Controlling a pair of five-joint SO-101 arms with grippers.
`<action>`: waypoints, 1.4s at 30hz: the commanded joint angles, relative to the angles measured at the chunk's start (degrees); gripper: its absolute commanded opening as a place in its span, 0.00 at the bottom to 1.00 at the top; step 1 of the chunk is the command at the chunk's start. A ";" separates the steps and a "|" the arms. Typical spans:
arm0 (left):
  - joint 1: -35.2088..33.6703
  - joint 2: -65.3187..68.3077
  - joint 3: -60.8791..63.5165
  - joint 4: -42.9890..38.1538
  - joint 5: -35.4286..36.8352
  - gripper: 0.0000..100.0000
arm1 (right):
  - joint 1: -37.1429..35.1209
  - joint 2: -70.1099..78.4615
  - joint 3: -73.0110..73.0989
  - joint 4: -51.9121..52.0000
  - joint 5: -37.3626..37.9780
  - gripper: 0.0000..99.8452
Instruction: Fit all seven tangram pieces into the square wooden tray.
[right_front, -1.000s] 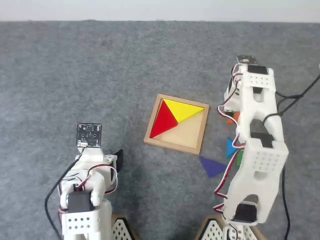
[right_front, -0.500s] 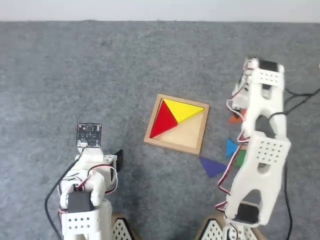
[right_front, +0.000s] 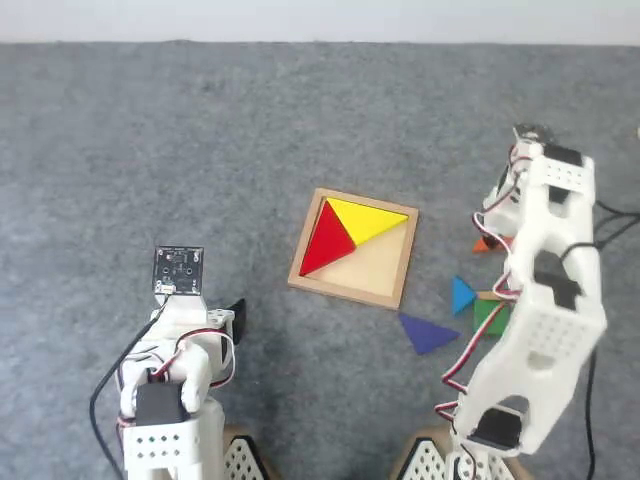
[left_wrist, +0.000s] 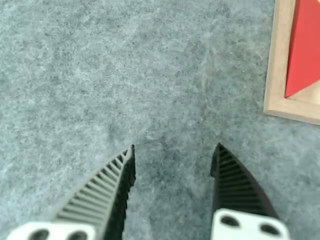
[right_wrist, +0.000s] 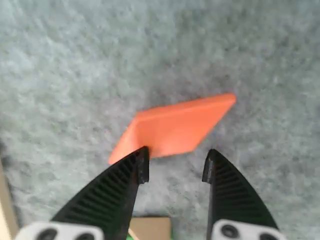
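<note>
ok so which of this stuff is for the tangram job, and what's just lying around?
Job: wooden tray, red triangle, yellow triangle, orange piece, blue triangle, purple triangle, green piece, tan piece.
Other: grey mat, white wall.

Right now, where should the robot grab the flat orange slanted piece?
Pinch the flat orange parallelogram piece across its two long parallel edges, near the middle, coming down from above. It seems to lie flat on the grey mat, so only thin edges offer grip. The open right gripper hangs right by it.
</note>
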 joint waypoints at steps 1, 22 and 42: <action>-0.26 -0.62 -0.66 -1.23 0.62 0.24 | 1.27 -6.73 10.64 -8.13 1.05 0.20; -0.26 -0.62 -0.66 -1.23 0.62 0.24 | -7.78 -16.48 13.01 -3.91 -23.65 0.39; -0.26 -0.62 -0.66 -1.23 0.62 0.24 | -7.78 -30.29 22.07 -4.88 16.53 0.38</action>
